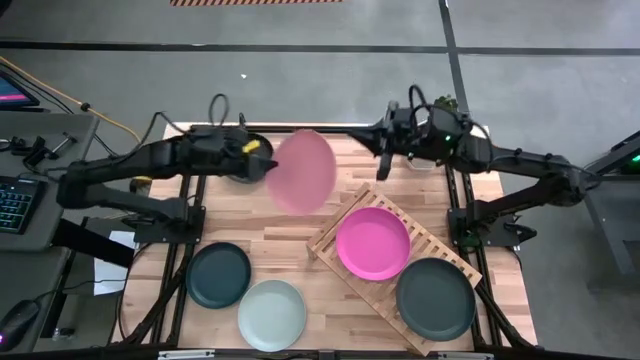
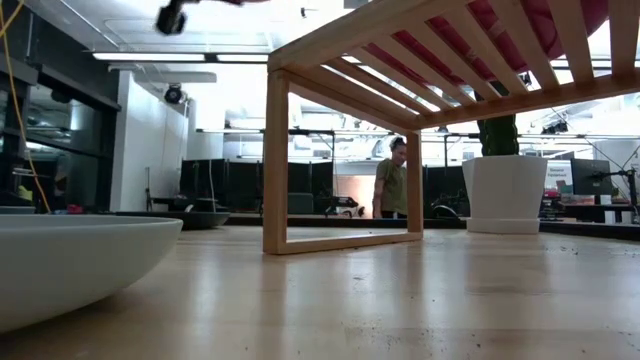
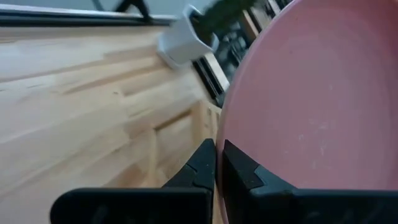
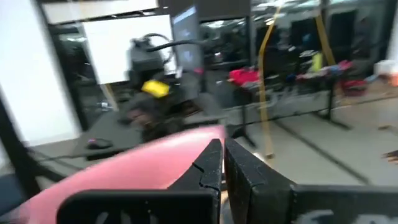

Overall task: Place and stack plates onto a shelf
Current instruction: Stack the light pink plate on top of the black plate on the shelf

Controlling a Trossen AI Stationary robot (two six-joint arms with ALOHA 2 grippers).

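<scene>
The left hand [image 1: 262, 165] is pinched shut on the rim of the light pink plate [image 1: 303, 171]. It holds the plate up in the air, tipped, over the far middle of the table [image 1: 290, 245]. In the left wrist view, the two dark fingers [image 3: 202, 168] press together on the plate's edge.

The shelf [image 1: 337, 240] lies slanted on the table, at about 4 o'clock from the pink plate and near it. The magenta plate [image 1: 373, 243] already sits on the shelf's far end. A dark grey plate [image 1: 435, 298] sits on its near end.

Three plates wait on the table, a dark one partly under the left arm. The dark teal plate [image 1: 219, 274] is at about 7 o'clock from the pink one. The pale mint plate [image 1: 272, 314] is just beside the teal one, closer to the front edge.

The right hand [image 1: 384, 160] is moving at the far side of the table, fingers closed on nothing.

The step seems to be carrying the pink plate to the shelf. Next, the left arm would need to swing toward 4 o'clock, level the plate, lower it onto the magenta plate, and only then let go. If the plate is still tipped, it may slide off.
</scene>
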